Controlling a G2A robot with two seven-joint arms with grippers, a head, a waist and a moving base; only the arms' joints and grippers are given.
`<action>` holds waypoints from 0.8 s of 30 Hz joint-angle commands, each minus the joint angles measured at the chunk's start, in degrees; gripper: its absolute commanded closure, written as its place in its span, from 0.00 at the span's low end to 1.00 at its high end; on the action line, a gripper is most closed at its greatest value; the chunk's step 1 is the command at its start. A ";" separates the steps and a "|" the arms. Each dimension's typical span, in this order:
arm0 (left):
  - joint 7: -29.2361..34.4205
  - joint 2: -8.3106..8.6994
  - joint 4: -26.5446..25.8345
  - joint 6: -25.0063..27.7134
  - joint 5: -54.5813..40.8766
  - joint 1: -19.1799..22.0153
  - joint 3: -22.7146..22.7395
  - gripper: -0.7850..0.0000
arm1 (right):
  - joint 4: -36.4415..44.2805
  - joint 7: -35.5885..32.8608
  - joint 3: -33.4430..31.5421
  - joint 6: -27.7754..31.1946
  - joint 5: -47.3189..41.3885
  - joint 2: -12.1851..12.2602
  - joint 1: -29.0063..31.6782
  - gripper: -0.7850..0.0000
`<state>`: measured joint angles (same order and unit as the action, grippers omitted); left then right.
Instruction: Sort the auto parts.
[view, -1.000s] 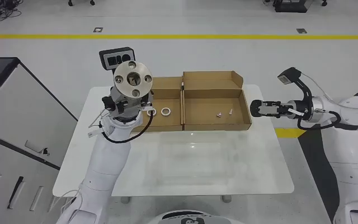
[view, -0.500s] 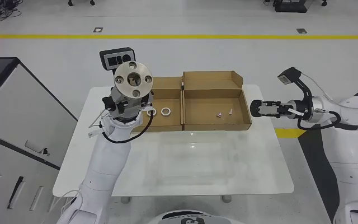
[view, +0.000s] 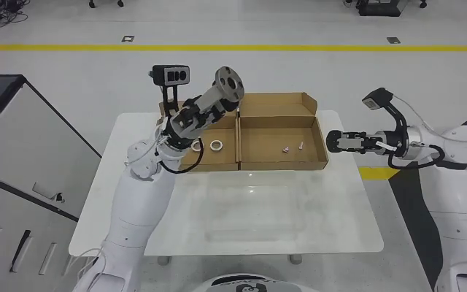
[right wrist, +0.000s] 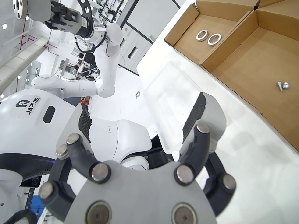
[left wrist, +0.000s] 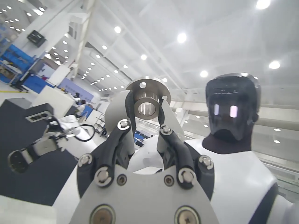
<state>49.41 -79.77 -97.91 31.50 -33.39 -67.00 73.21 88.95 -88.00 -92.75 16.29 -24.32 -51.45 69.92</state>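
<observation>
My left gripper (left wrist: 146, 109) is shut on a round steel flange hub (left wrist: 147, 96) with bolt holes, held high above the table. From above, the flange hub (view: 228, 81) hangs tilted over the left cardboard box (view: 213, 111). Two white rings (view: 207, 145) lie in that left box. Two small bolts (view: 293, 148) lie in the right cardboard box (view: 281, 139). My right gripper (view: 330, 141) stands open just off the right box's right wall, with nothing between its fingers (right wrist: 195, 114). The rings (right wrist: 208, 36) and bolts (right wrist: 282, 86) also show from the right wrist.
A clear plastic tray (view: 252, 208) lies on the white table (view: 350, 219) in front of the boxes. A light grey cabinet (view: 29, 146) stands left of the table.
My left arm has swung the flange hub to the right and tilted it, from above the table's left part to over the left box. The right arm has kept still.
</observation>
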 commanded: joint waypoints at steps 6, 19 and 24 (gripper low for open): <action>-5.48 0.53 3.88 -4.39 19.27 2.63 0.11 1.00 | 0.00 0.00 0.00 0.00 0.00 0.00 0.00 0.00; -7.52 2.53 8.78 -11.93 47.84 6.41 3.08 1.00 | 0.00 0.00 0.00 0.00 0.00 0.00 0.00 0.00; -3.41 3.53 10.92 -15.13 54.95 8.81 4.51 1.00 | 0.00 0.00 0.00 0.00 0.00 0.00 0.00 0.00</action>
<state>45.19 -76.38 -87.47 16.85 20.33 -58.61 77.67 88.95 -88.00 -92.75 16.29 -24.32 -51.45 69.92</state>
